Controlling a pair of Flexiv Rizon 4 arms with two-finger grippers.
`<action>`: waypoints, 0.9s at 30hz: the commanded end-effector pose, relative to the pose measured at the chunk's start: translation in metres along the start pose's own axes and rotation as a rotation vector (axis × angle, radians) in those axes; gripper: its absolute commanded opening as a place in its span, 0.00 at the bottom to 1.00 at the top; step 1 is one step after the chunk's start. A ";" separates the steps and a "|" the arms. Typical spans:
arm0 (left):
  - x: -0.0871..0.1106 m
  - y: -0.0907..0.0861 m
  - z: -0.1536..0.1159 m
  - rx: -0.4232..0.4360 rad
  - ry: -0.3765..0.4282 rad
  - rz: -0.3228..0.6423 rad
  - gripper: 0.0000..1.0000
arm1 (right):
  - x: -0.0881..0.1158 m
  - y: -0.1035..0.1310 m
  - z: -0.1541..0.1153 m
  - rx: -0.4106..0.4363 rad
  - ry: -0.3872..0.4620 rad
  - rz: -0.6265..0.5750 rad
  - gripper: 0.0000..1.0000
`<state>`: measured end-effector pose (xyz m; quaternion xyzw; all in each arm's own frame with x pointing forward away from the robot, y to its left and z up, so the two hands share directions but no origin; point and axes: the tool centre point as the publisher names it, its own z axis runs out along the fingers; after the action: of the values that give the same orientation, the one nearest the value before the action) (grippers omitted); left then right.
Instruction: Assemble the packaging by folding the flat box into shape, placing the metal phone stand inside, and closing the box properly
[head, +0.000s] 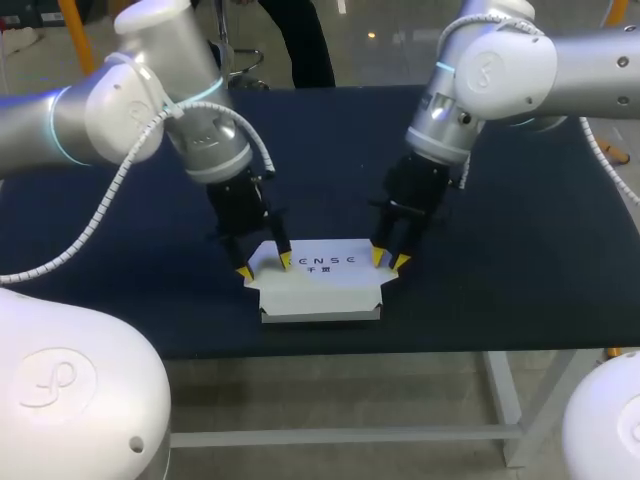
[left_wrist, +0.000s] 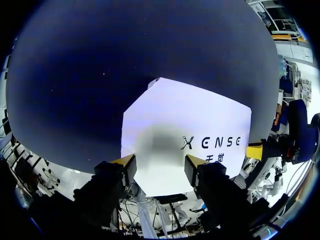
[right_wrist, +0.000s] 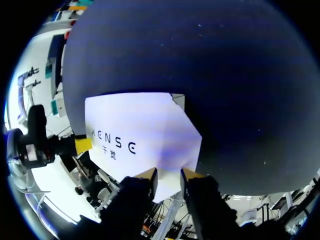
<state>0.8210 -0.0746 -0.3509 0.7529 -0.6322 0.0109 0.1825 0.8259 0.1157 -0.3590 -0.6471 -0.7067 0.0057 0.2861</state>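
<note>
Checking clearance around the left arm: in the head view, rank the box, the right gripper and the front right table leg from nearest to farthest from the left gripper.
1. Box, directly at the tips of the left gripper.
2. Right gripper, at the box's other end.
3. Table leg, at the front right, well past both.

One white box (head: 320, 292) lay on one dark table (head: 520, 260); it looked like a single piece, though its underside was hidden. Two grippers were counted: the left gripper (head: 265, 266) and the right gripper (head: 390, 261).
</note>
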 end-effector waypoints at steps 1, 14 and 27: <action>0.003 0.001 0.002 0.008 -0.009 0.001 0.65 | 0.002 -0.001 0.001 -0.006 -0.003 -0.004 0.35; 0.001 0.004 0.010 0.063 0.004 -0.006 0.69 | 0.001 -0.002 0.012 -0.090 -0.011 -0.011 0.35; -0.001 0.002 0.015 0.108 0.011 -0.020 0.75 | 0.000 -0.002 0.021 -0.177 0.036 -0.004 0.36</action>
<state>0.8184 -0.0783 -0.3628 0.7664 -0.6233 0.0445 0.1489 0.8225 0.1241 -0.3745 -0.6652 -0.7013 -0.0535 0.2505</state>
